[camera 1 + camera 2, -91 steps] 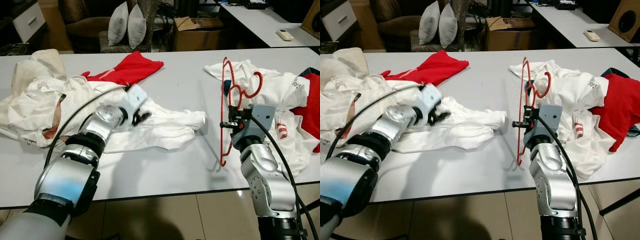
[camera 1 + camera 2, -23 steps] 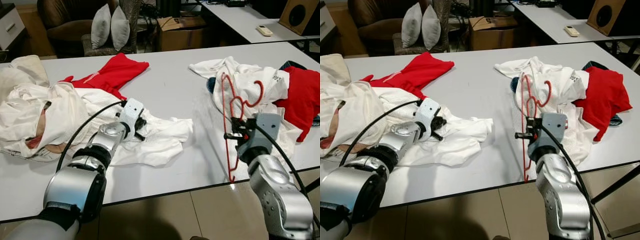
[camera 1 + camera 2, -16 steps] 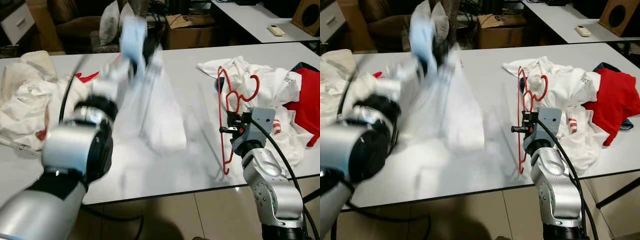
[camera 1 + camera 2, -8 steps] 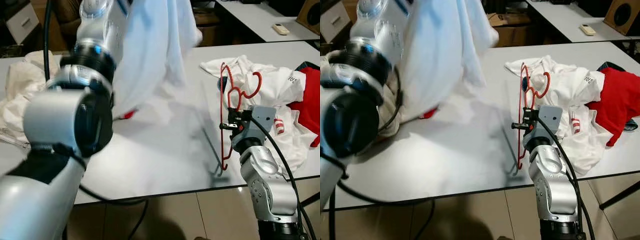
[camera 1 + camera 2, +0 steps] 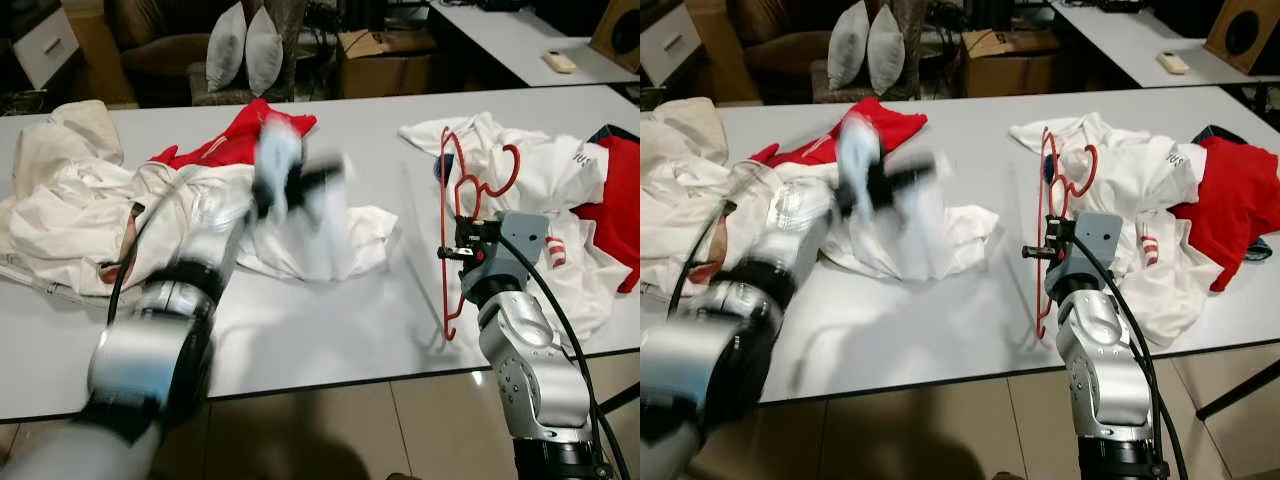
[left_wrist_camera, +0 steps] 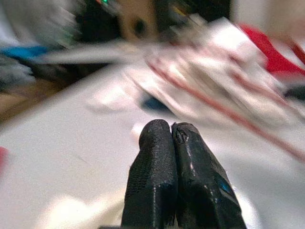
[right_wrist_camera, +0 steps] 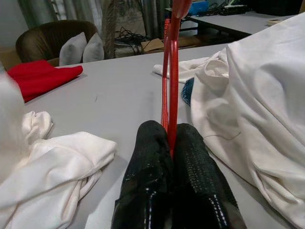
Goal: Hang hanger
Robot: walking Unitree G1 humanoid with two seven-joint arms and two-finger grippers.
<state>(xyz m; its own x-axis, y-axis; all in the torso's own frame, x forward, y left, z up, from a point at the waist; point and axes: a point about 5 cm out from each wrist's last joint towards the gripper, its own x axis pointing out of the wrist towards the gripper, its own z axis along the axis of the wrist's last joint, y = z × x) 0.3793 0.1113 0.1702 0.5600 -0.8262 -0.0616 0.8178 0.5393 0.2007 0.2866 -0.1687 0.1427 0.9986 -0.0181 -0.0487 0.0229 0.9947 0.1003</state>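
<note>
The right gripper (image 7: 170, 143) is clamped on the red hanger (image 5: 452, 215), holding it upright over the white table (image 5: 350, 320) just left of a white garment pile (image 5: 540, 180). The left gripper (image 6: 170, 131), fingers pressed together on white cloth, is blurred above the crumpled white shirt (image 5: 335, 240) at the table's middle.

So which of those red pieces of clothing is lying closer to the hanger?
The red garment at the table's right end, beside the white shirts behind the red hanger in the right tool. The other red garment lies across the table, far left.
</note>
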